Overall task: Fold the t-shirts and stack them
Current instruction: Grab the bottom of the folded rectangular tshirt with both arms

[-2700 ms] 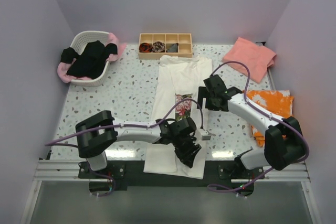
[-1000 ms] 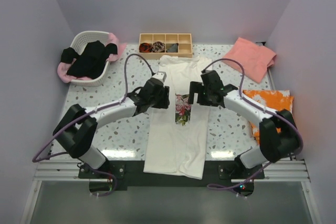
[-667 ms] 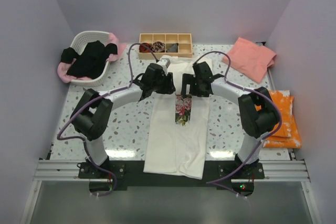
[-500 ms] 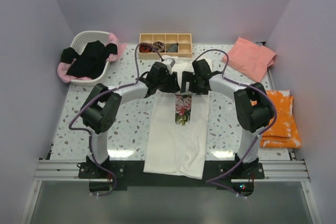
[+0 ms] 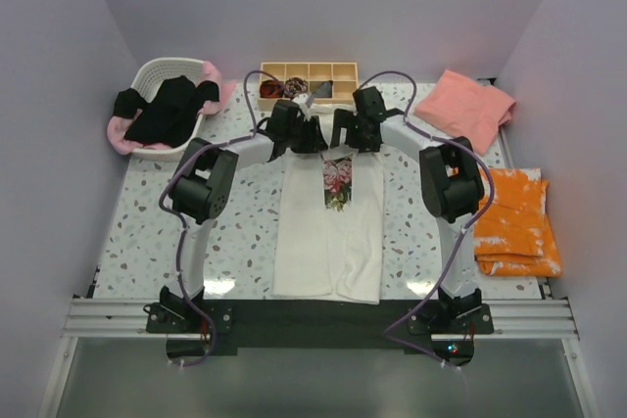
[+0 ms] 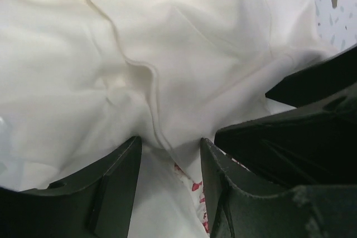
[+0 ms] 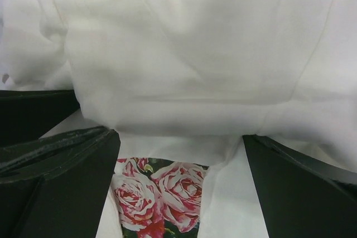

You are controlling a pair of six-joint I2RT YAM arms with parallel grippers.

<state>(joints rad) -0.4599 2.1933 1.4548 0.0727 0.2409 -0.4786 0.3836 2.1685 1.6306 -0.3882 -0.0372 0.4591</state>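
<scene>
A cream-white t-shirt [image 5: 328,242] lies lengthwise mid-table, its sides folded in and the rose print [image 5: 337,181] showing. Both grippers sit side by side at its far end. My left gripper [image 5: 299,132] [image 6: 170,143] has its jaws partly apart astride a raised fold of the white cloth. Beside it, my right gripper [image 5: 351,132] [image 7: 179,137] stands wide open over the cloth edge just beyond the roses [image 7: 153,193]. A salmon-pink t-shirt [image 5: 466,108] lies at the back right. A black t-shirt [image 5: 162,110] and a light pink one [image 5: 120,134] hang in the basket.
The white basket [image 5: 167,152] stands at the back left. A wooden compartment box [image 5: 308,80] with small rolled bundles sits at the back centre, close behind both grippers. A folded orange-and-white cloth [image 5: 511,217] lies at the right edge.
Both arms have stretched from mid-shirt to its far end near the box. The left jaws have opened a little. The shirt's near hem now lies about at the table's front edge.
</scene>
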